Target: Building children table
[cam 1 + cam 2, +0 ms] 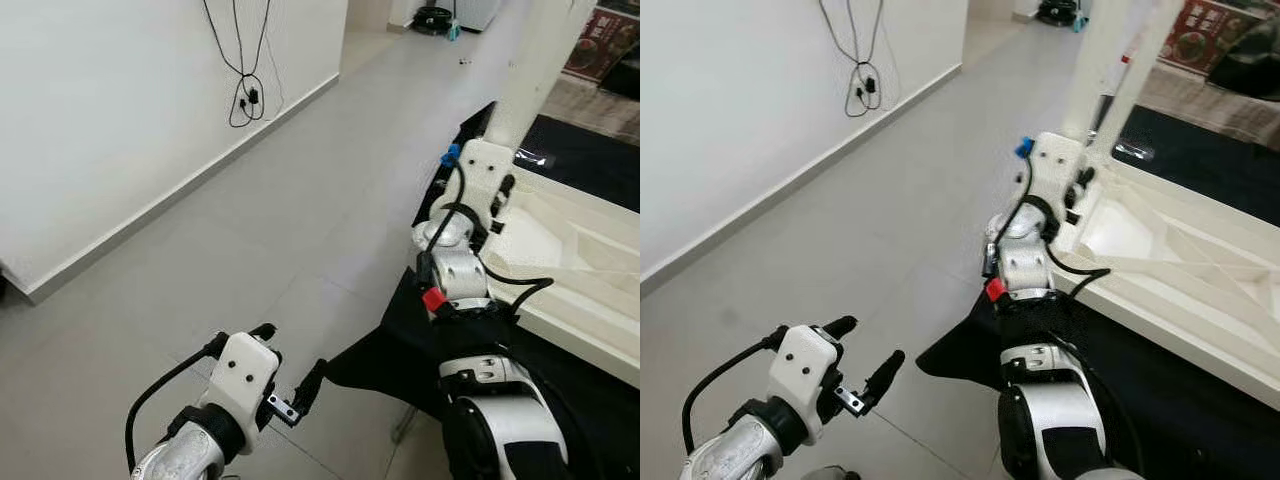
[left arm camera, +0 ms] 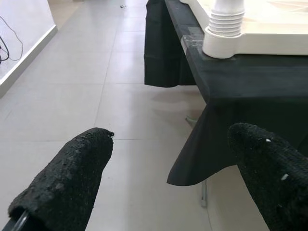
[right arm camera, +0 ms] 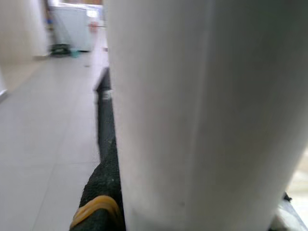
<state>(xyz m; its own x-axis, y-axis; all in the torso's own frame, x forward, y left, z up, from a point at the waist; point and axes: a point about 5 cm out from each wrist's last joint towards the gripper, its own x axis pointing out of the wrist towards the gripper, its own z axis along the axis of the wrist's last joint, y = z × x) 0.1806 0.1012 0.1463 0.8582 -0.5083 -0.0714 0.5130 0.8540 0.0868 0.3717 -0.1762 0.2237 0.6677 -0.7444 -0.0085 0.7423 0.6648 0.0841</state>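
Left gripper (image 1: 290,375) hung near, low left, fingers spread, holding nothing. Right gripper (image 1: 1080,185) clamped white table leg (image 1: 530,70) standing upright in near left corner of upturned tabletop (image 1: 1180,250) on black cloth (image 1: 400,360). Step judged: seating leg. Next move probably calls for pressing or twisting leg down into socket.

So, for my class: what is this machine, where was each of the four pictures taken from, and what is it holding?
It is a humanoid robot with two silver arms. Two pictures come from cameras on its head, looking down; the other two from cameras on each wrist. An upturned white plastic children's table lies on a black cloth. The right gripper is closed around a white table leg standing up from one corner. The left gripper is open and holds nothing, over the grey tiled floor.
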